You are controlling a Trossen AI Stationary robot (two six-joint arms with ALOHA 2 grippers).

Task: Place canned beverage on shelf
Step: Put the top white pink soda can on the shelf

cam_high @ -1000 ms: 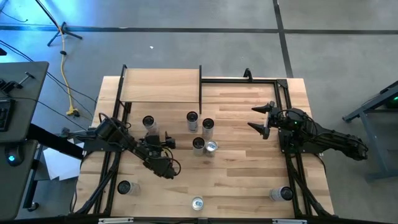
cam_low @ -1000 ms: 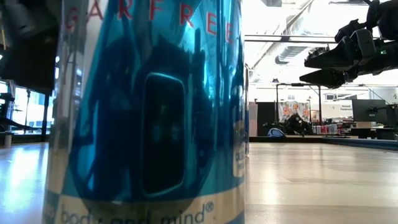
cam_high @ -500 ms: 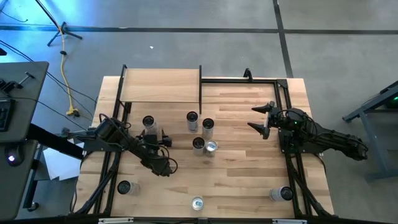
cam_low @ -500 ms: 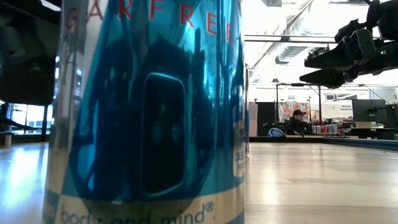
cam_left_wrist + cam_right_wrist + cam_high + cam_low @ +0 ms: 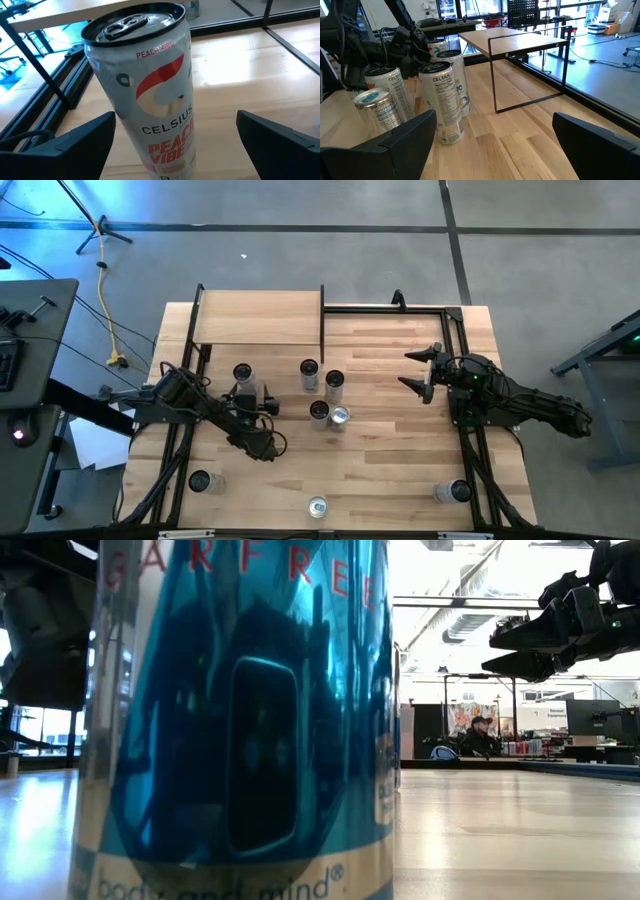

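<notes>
L gripper (image 5: 175, 137) fingers (image 5: 60, 145) spread wide either side of an upright Celsius can (image 5: 150, 90) – not closed on it – at table's left, just near of the shelf (image 5: 258, 318). R gripper (image 5: 420, 372) also wide open, empty, waiting at right side. Four more cans (image 5: 325, 395) cluster mid-table.
</notes>
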